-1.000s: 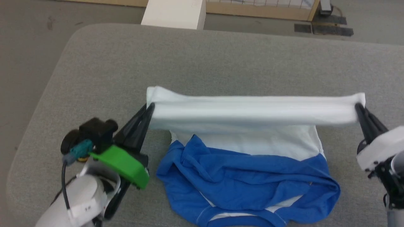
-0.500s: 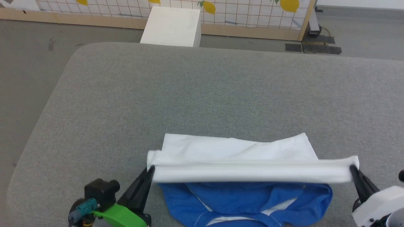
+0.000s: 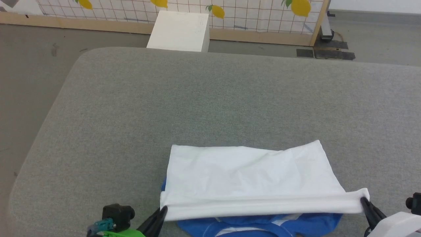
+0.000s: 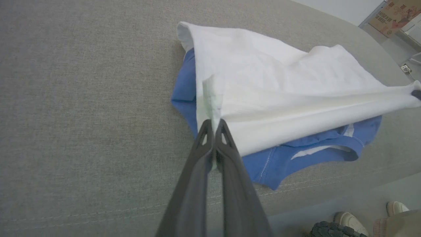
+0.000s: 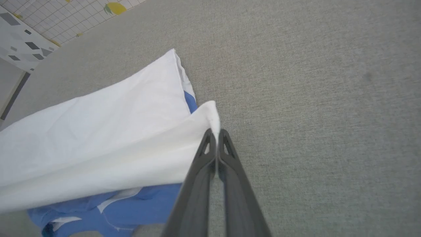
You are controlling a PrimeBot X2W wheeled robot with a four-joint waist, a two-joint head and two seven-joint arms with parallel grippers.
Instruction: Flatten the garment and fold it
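White cotton runs taut between your two tools: the shirt (image 3: 250,171) lies on the grey pad (image 3: 210,98), and its white edge is drawn into a straight band from the left gripper (image 3: 163,210) to the right gripper (image 3: 363,201). Your left gripper is clenched on one corner of that edge. In the left wrist view its two dark fingers (image 4: 194,187) press together on a thin flap of white cloth that sticks out past the tips. Your right gripper is clenched on the opposite corner, fingers likewise pressed together, with the white corner poking just beyond the tips. Ahead of both grippers the white body slopes down from the held edge and lies lightly wrinkled on the pad, its far edge resting flat well beyond the fingertips. Under the held band, between the grippers, the blue part sits bunched on the pad, showing a stitched blue neckline with a strip of white inside it. A little blue also peeks out beside the left gripper's tips, under the white layer. The pad stretches far ahead of the tools, and past its far edge stand a white box (image 3: 179,31) and a lemon-print screen (image 3: 256,13). Behind the left gripper, beyond the pad's near edge, pale shoes (image 4: 350,222) show on the floor.
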